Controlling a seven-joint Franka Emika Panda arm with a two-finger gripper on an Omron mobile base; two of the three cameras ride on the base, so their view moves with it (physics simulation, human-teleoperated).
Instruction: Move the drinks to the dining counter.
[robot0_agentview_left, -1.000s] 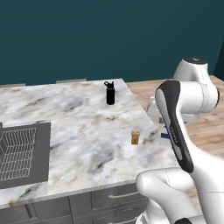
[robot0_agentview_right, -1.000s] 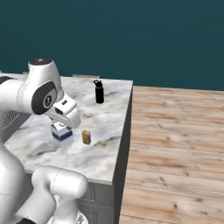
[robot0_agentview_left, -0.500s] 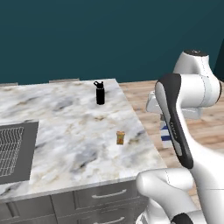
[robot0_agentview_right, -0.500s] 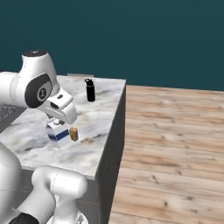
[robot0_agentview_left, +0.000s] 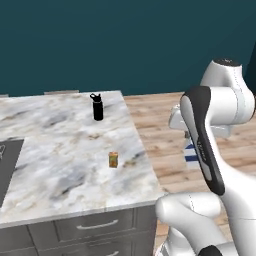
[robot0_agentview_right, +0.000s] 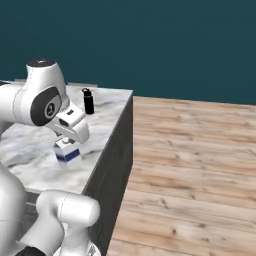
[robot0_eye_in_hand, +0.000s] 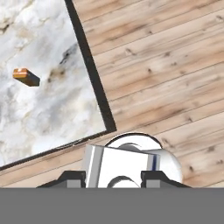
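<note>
A marble-topped counter (robot0_agentview_left: 60, 155) with a dark grey base stands on a wooden plank floor (robot0_agentview_right: 200, 165) before a teal wall. Whether this top is the dining counter or the surface the drinks start from, the pictures do not settle; judging by the task, it is probably the starting place.

Going left to right in the left base view: the black bottle (robot0_agentview_left: 97, 107) stands upright toward the far side of the top, and the small orange drink container (robot0_agentview_left: 113, 159) stands nearer the front right corner, well apart from it. Neither is touched. Further right, off the counter's edge and over the floor, the blue-and-white carton (robot0_agentview_left: 191, 154) hangs beneath the arm's hand.

In the right base view the gripper (robot0_agentview_right: 66, 147) has its fingers set wide apart around the carton's top, and the carton is lifted clear of the marble (the hand view shows the carton between the two dark tips, floor below).

So I judge the first drink is picked up and in transit, not yet delivered; the bottle and the orange container are still to be fetched.
</note>
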